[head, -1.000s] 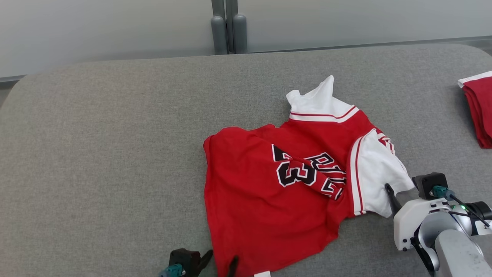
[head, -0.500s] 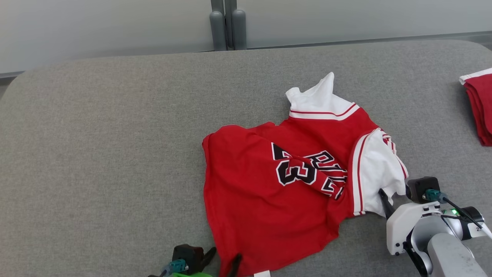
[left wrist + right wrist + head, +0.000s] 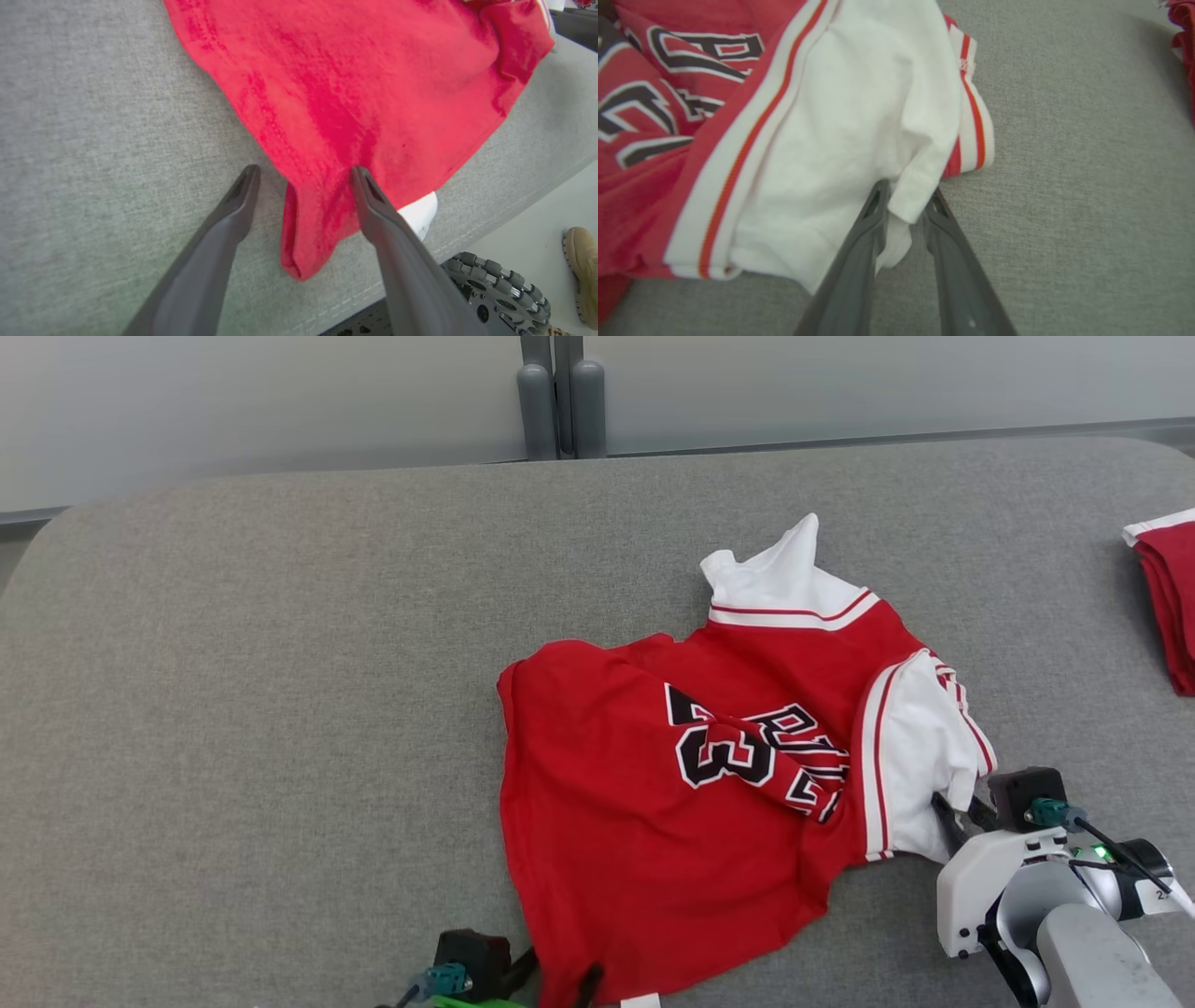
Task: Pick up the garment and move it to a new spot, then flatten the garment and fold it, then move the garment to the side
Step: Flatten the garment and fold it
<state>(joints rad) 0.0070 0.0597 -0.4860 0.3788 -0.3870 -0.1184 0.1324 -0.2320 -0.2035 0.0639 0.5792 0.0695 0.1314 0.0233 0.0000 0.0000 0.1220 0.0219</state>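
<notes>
Red garment (image 3: 709, 784) crumpled on worktop (image 3: 280, 663). Right gripper (image 3: 908, 189), at its 4 o'clock, pinches white sleeve (image 3: 859, 116); left gripper (image 3: 304, 171), 6 o'clock, spread astride hem (image 3: 299, 242).

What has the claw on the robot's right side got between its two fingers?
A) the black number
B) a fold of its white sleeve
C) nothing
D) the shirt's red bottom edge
B: in the right wrist view the right gripper pinches a fold of the white sleeve between its two dark fingers.
</notes>
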